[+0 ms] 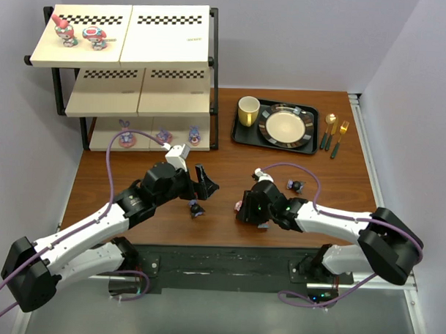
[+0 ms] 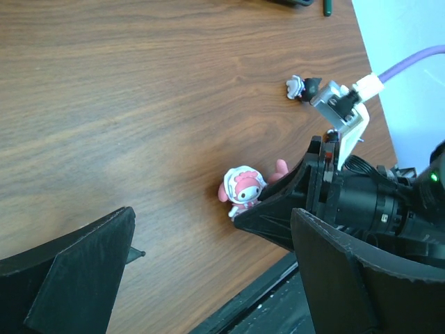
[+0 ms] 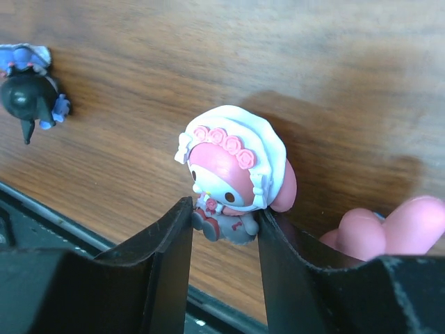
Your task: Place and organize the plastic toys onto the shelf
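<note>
Right claw [image 3: 222, 212] gripped the pink bonnet figurine [image 3: 233, 163]; the shelf [image 1: 161, 44] was a long reach away.
The figurine stood upright on the counter [image 1: 230, 160], not yet lifted, well apart from the shelf and to the near right of it. The jaws pressed both sides of its base, square across its vertical axis. From the shelf, the left arm sat closer than the right. The left claw [image 1: 202, 182] hung wide open over a dark figurine [image 1: 197, 209], between the shelf and the gripped toy. My read: the carry must cross past that arm, or hand off.
</note>
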